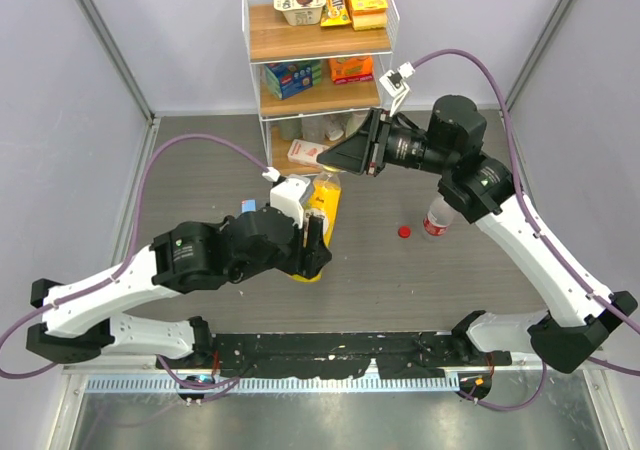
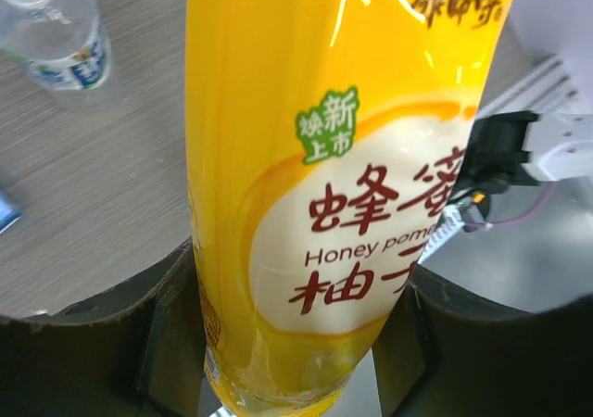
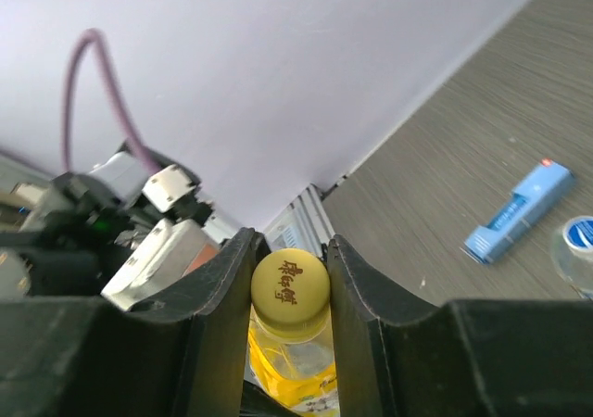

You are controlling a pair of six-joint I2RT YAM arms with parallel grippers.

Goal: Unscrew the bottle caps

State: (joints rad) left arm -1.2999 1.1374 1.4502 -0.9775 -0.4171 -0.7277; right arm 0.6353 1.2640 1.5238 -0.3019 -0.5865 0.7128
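The yellow-orange juice bottle is held tilted above the table. My left gripper is shut on its lower body, one finger on each side. My right gripper is shut on its yellow cap, with both pads against the cap's sides. The clear bottle with the red label stands right of centre, partly under the right arm, and a loose red cap lies beside it. The short water bottle with the blue label stands on the table, capped. It also shows in the right wrist view.
A wire shelf rack with snack boxes stands at the back centre. A small blue packet lies on the table near the water bottle and shows beside the left wrist. Walls close in on the left, right and back.
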